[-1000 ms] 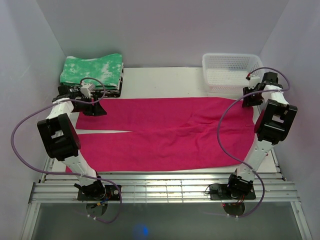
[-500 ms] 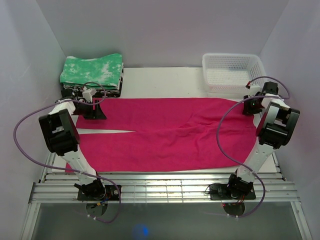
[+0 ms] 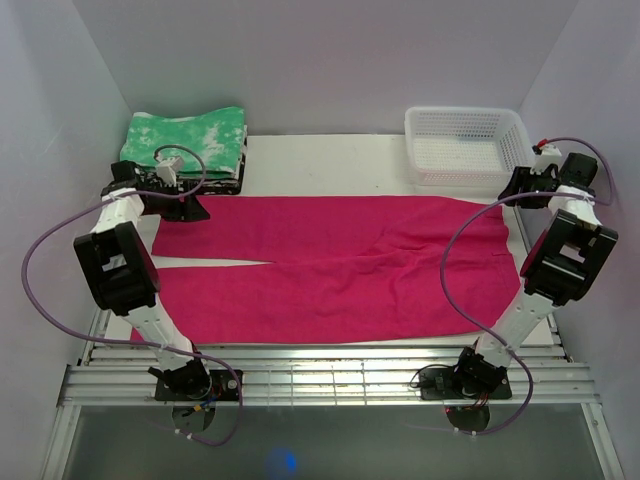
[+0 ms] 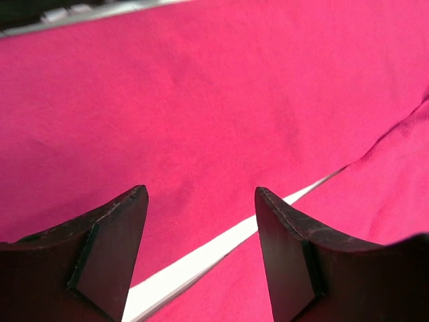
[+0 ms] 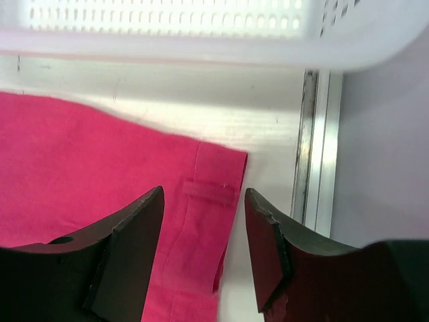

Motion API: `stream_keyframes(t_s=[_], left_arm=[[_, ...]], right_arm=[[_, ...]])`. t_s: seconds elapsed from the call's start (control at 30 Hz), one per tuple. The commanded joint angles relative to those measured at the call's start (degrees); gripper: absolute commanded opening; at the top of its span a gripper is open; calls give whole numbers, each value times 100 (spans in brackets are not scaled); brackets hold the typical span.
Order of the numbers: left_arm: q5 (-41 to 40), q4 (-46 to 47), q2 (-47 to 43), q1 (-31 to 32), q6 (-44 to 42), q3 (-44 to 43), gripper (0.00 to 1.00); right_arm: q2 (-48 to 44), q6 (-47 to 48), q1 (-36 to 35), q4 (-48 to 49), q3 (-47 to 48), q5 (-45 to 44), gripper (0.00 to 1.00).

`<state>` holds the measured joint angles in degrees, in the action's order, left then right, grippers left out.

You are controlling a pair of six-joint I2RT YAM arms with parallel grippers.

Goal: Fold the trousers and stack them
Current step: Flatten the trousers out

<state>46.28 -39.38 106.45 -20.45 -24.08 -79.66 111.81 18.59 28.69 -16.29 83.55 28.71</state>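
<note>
Left claw [image 3: 190, 206]: jaws wide apart, nothing between them. The wrist view shows only the two dark fingers [image 4: 110, 261], cut off at the bottom edge. Can't tell whether the tips touch the cloth.

The trousers [image 3: 330, 270] lie flat and unfolded on the surface [image 3: 330, 160], legs running toward the left claw and waist toward the right claw. Directly under the left claw is the far leg. The slit between the legs shows as a white strip of surface [image 4: 201, 258] running from between the fingers out past the right-hand one.

From the top, the left claw is mostly masked by its own wrist and cable. The left arm's elbow hides the near leg's hem end.

Right claw [image 3: 517, 188]: also open and holding nothing. The far waistband corner of the trousers [image 5: 80, 154] sits just ahead of its fingers, with a belt loop [image 5: 209, 192] in line with the gap. Contact can't be judged here either.

A white basket [image 3: 460, 160] stands just beyond the right claw. In the wrist view it is blurred and cropped at the top [image 5: 201, 40], so its contents are unreadable.

The right forearm covers the near waist corner.

A green-and-white cloth [image 3: 185, 135] lies just beyond the left claw, on something dark I can't make out.
</note>
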Motion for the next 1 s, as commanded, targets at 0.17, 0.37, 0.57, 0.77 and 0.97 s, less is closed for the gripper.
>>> stream_keyframes(t_s=[0.17,0.37,0.57,0.77,0.97], left_arm=[[320,264,-73,-539,552,-735,76],[338,308,60,-724,667,-955,76],[-13,404,165,-855,825,-973,77],[-225,387,393,-1031,922,-1140,79],[-427,387,700,-1119,1001,-1315,79]], right_arm=[[798,-171,-30,319,733,417,57],[737,-760,-30,1223,-66,171,60],[948,-804,-39,1357,-190,100,60],[1080,-839,-47,1498,-111,-32,60],[1255,-796,-91,1375,83,21,60]])
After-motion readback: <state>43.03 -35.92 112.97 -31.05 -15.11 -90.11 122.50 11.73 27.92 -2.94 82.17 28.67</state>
